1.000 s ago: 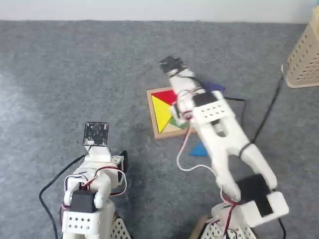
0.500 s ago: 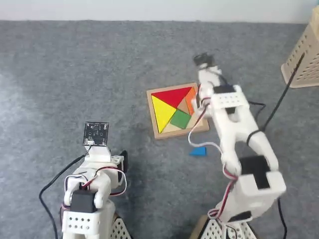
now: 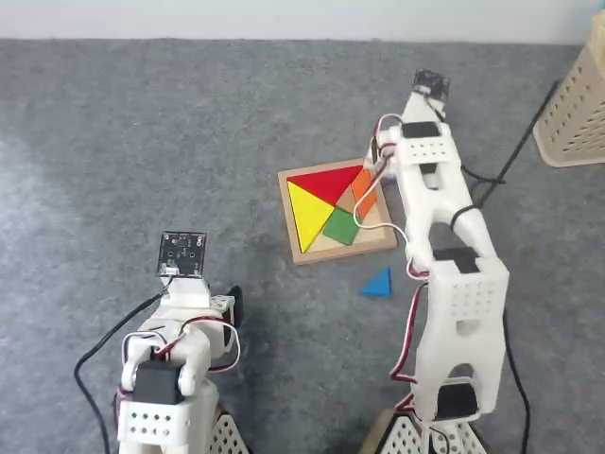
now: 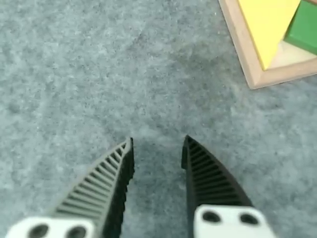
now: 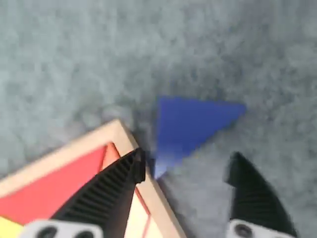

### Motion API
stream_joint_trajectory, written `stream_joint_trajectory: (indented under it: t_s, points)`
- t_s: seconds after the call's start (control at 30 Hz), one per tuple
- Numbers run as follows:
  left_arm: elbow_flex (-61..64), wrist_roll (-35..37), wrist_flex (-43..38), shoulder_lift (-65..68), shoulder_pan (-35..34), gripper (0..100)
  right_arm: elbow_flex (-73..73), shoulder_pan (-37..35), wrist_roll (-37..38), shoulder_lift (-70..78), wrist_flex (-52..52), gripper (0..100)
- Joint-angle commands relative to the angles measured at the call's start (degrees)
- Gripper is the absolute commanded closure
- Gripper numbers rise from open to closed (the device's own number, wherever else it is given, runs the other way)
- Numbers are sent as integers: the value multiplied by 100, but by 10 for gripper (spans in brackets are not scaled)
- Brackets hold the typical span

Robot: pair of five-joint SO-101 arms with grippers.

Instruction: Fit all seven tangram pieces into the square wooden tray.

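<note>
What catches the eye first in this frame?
The square wooden tray, partly filled with coloured pieces, stands out on the grey carpet. The right gripper hangs open over a dark blue triangle just outside the tray's corner; a light blue triangle lies loose apart from the tray.

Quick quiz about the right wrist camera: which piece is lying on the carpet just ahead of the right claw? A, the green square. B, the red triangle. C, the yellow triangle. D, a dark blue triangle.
D: in the right wrist view the dark blue triangle lies on the carpet just outside the tray corner, ahead of the open right claw.
</note>
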Motion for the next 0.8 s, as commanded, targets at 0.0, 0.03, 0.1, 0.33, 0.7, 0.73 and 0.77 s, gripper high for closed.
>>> stream_joint_trajectory:
  t_s: [0.0,0.03,0.1,0.33,0.7,0.73,0.77]
  points:
    - [-13,35,-35,-114,-26,848,-870,84,-105,4,154,586]
    - [-13,35,-35,-114,-26,848,-985,84,-105,66,154,580]
    - [-13,35,-35,-114,-26,848,-1090,75,-114,198,119,582]
    - [-13,35,-35,-114,-26,848,-1530,127,-563,910,101,582]
    - [-13,35,-35,-114,-26,848,-3165,426,-1609,2343,189,582]
    - [-13,35,-35,-114,-26,848,-3253,444,-1609,2431,295,582]
    - [-13,35,-35,-114,-26,848,-3349,470,-1609,2510,435,582]
